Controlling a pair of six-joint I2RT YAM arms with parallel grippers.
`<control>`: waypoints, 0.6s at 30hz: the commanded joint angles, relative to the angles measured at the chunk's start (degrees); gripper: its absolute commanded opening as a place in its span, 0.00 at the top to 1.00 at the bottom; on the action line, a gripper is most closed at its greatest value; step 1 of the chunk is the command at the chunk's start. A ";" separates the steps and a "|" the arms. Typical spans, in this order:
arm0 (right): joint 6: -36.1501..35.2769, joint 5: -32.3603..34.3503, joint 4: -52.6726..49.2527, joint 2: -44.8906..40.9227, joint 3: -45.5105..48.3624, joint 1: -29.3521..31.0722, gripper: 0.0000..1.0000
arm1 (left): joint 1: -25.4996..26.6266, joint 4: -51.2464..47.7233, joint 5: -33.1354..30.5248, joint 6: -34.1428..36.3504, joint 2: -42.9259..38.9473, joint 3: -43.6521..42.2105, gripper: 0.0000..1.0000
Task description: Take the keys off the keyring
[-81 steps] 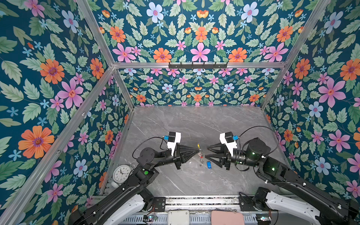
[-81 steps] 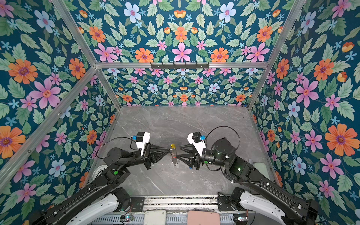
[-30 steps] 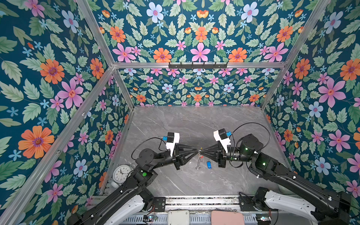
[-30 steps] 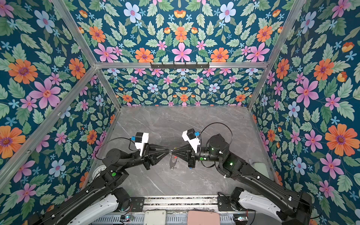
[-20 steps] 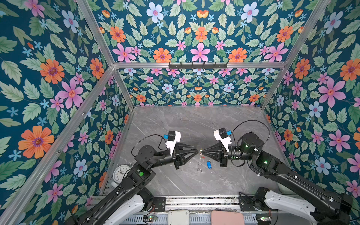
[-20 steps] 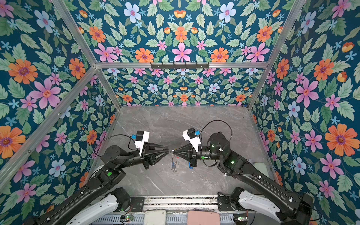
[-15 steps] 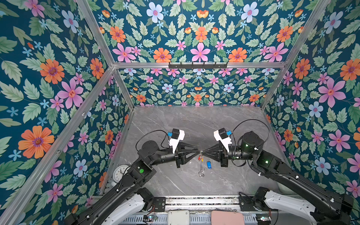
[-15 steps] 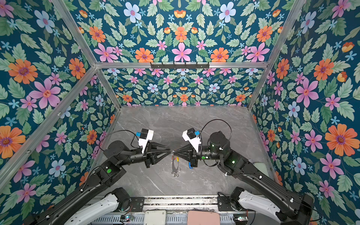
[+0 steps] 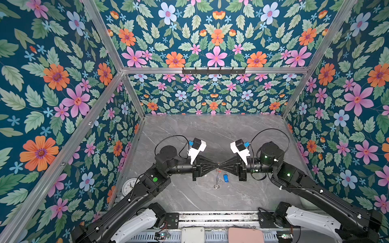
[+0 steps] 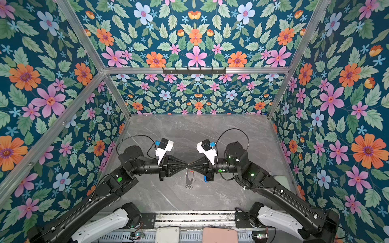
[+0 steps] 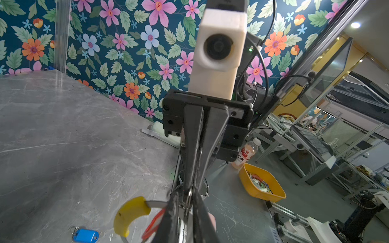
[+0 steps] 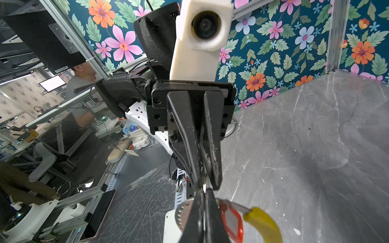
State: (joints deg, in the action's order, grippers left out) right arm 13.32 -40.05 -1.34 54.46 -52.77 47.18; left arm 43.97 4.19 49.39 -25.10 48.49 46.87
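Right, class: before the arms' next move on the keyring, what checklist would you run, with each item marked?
1. right gripper jaws shut on the keyring: ok.
2. left gripper jaws closed on thin metal there; hoop or clip: cannot tell.
3. blue-tagged key freed, lying on the table: ok.
4. red-tagged key freed: not ok, it hangs by the jaws.
5. keyring clear of the table: cannot tell.

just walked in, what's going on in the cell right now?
Both arms are working on the keyring. The left claw and right claw meet tip to tip in mid-air, both pinched shut at its top, so it hangs over the table. The blue-tagged key already lies loose on the table; the red-tagged key is still at the ring.
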 commanded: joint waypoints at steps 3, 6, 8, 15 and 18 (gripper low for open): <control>-0.46 -0.05 0.87 0.12 -0.57 0.02 1.00 | -0.01 0.95 1.10 0.84 0.20 0.68 0.91; -0.44 -0.01 0.90 0.21 -0.49 0.02 1.00 | -0.02 1.18 1.08 1.25 0.26 0.76 0.95; -0.45 -0.01 0.90 0.21 -0.56 0.01 1.00 | -0.02 1.09 0.56 1.93 0.07 0.76 0.98; -0.11 0.33 1.28 0.48 -0.61 0.01 1.00 | 0.02 3.08 0.11 2.69 -0.85 -0.16 1.00; 0.28 0.42 1.50 0.57 -0.64 0.02 1.00 | -0.02 4.03 -0.05 2.44 -0.95 -0.72 1.00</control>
State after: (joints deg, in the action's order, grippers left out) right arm 13.32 -40.01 -1.23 54.98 -53.08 47.20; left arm 43.97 4.78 49.36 -23.40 47.72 46.41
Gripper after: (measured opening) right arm 0.050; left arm 0.052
